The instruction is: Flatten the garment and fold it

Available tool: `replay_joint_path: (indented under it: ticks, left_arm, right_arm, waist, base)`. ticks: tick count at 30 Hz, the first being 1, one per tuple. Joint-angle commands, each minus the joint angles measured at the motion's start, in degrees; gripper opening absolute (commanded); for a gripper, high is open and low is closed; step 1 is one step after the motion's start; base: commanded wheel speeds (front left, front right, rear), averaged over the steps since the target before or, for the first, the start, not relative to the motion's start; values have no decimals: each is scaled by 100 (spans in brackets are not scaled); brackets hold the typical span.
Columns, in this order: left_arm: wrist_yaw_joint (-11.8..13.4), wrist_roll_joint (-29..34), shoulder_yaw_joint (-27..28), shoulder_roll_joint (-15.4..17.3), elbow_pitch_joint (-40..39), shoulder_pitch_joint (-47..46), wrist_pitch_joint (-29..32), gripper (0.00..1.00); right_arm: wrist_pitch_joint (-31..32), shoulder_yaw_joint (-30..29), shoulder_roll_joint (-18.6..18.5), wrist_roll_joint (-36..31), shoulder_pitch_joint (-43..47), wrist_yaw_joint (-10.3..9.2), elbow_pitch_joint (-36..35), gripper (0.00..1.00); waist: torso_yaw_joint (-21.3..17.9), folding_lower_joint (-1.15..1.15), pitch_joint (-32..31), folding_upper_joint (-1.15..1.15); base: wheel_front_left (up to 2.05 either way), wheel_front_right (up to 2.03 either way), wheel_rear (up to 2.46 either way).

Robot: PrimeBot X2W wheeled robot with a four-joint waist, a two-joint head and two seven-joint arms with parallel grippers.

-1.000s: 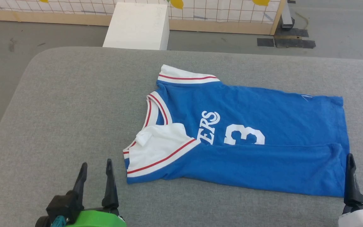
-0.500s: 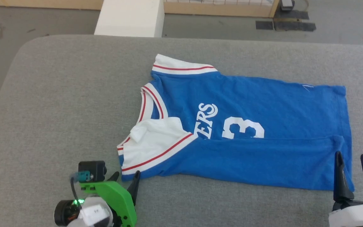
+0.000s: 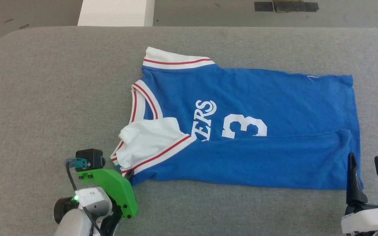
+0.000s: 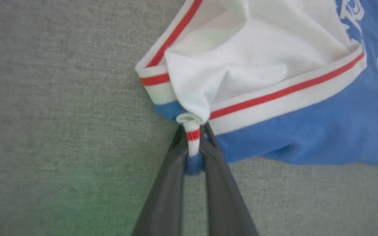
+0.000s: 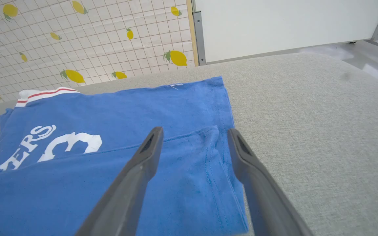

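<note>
Left gripper [image 4: 193,144]: I have it pinched shut on the garment [image 3: 258,108] at its striped sleeve trim. The garment lies number side up on the grey table [image 3: 44,82], its near edge folded over. Right gripper [image 3: 364,156]: fingers spread, holding nothing, at the garment's near hem corner.

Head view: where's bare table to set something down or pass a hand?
Widest: table left of the garment, off its collar. Also the far strip beyond it, and the near strip between both hands. Crowded: sleeve corner pinched by the left hand; hem corner at the open right hand.
</note>
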Motion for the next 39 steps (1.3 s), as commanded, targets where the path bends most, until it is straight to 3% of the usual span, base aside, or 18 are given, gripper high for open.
replay_joint_path:
  ticks: [1,5,9,10,13,14,19,28,29,30,31,39]
  left_arm:
    - [2,-67,-45,-61,157,123,12,0]
    - [37,-193,118,-122,-147,309,-285,0]
    - [95,-297,263,-166,-564,595,-517,0]
    - [110,-311,289,-173,-670,667,-566,0]
    - [150,-337,261,-202,-1053,906,-629,0]
    - [149,-339,251,-203,-1066,911,-627,0]
    - [150,-335,214,-197,-1097,904,-626,0]
    - [152,-298,121,-172,-1132,743,-567,0]
    - [158,-307,125,-175,-1135,713,-563,0]
    - [160,-312,128,-174,-1128,690,-562,0]
    - [165,-321,135,-173,-1116,669,-561,0]
    - [127,-622,343,-178,-1052,774,-615,0]
  right_arm:
    - [1,-1,5,-41,-127,-8,-2,100]
    - [205,-19,5,-261,-208,-8,-154,100]
    - [874,-141,-68,-300,-250,-8,-276,100]
    - [1159,-239,-73,-274,-237,-8,-304,100]
    - [2920,-900,-53,-174,-62,-8,-484,100]
    - [3088,-882,-48,-203,-39,-8,-499,100]
    - [3514,-794,-19,-159,-77,-8,-454,100]
    - [3637,-741,-21,-191,-370,-8,238,100]
    - [3644,-734,-44,-183,-418,-8,330,94]
    - [3636,-724,-68,-178,-458,-8,388,44]
    - [3617,-714,-92,-167,-505,-8,445,0]
    - [3587,-675,-227,80,-639,-8,329,0]
  waist:
    - [2,0,-19,0]
    - [-11,0,-75,0]
    - [-13,0,-123,0]
    - [-4,0,-131,0]
    - [89,0,-131,0]
    - [103,0,-128,0]
    - [135,0,-96,0]
    - [190,0,84,0]
    - [190,0,125,0]
    - [188,0,145,0]
    - [182,0,169,0]
    - [81,0,164,0]
  base:
    - [0,0,0]
    - [0,0,0]
    - [0,0,0]
    - [0,0,0]
    - [0,0,0]
    - [0,0,0]
    - [0,0,0]
    - [0,0,0]
    - [0,0,0]
    - [0,0,0]
    - [0,0,0]
    - [0,0,0]
